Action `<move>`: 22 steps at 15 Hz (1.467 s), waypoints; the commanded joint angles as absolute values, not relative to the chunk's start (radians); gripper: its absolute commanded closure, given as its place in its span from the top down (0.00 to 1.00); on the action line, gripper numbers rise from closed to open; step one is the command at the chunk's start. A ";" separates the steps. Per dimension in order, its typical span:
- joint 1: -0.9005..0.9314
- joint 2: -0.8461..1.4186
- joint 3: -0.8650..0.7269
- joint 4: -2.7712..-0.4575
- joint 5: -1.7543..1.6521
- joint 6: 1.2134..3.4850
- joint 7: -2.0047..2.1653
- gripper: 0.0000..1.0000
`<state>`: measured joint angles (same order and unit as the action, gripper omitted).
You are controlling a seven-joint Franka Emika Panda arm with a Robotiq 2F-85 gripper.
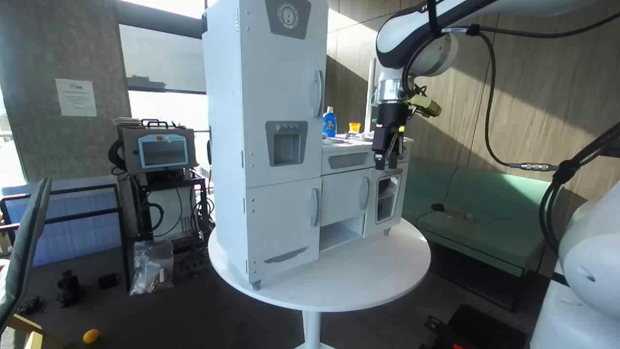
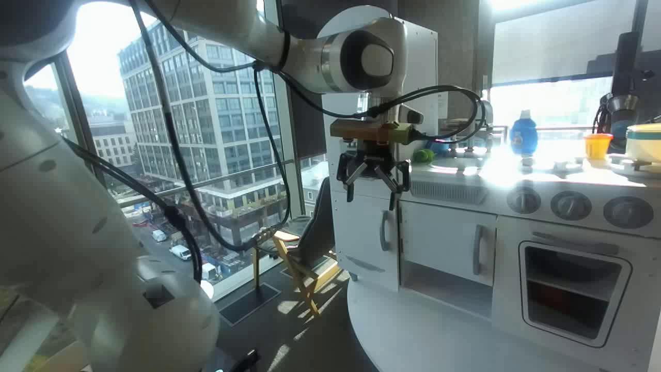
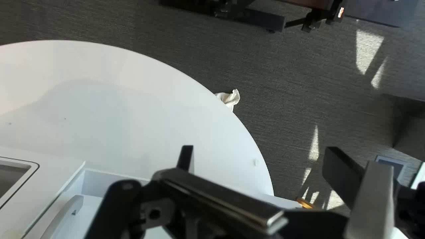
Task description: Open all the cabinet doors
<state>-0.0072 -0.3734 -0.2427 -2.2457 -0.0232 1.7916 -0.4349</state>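
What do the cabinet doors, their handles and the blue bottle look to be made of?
Cabinet doors: probably painted board, judging by their smooth, flat, pale panels. Handles: likely moulded plastic, satin grey and evenly coloured, though painted metal is possible. Blue bottle: likely smooth plastic, from its saturated colour and moulded-looking shape.

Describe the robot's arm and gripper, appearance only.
The arm is white, rounded at the joints, with black sections; dark cables run along it. White lettering is partly hidden. A yellowish box sits above the gripper, which is black with grey linkages and two slim fingers.
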 commanded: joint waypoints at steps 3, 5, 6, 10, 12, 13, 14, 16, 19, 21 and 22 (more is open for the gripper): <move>-0.029 -0.373 -0.224 -2.235 -0.016 1.790 -0.441 1.00; -0.029 -0.373 -0.224 -2.233 -0.016 1.790 -0.441 1.00; -0.039 -0.376 -0.220 -2.228 -0.038 1.821 -0.423 1.00; -0.060 -0.401 -0.217 -2.206 -0.045 1.986 -0.397 1.00; -0.056 -0.424 -0.211 -2.208 -0.048 2.073 -0.417 1.00; -0.049 -0.444 -0.205 -2.210 -0.043 2.107 -0.422 1.00; -0.043 -0.465 -0.200 -2.216 -0.040 2.140 -0.430 1.00; -0.029 -0.519 -0.185 -2.240 -0.047 2.187 -0.461 1.00; -0.005 -0.558 -0.151 -2.259 -0.059 2.294 -0.467 1.00; 0.016 -0.566 -0.137 -2.273 -0.054 2.399 -0.464 1.00; 0.029 -0.564 -0.131 -2.280 -0.052 2.459 -0.463 1.00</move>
<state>-0.0026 -0.5418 -0.1412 -2.2460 -0.0402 2.3122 -0.4538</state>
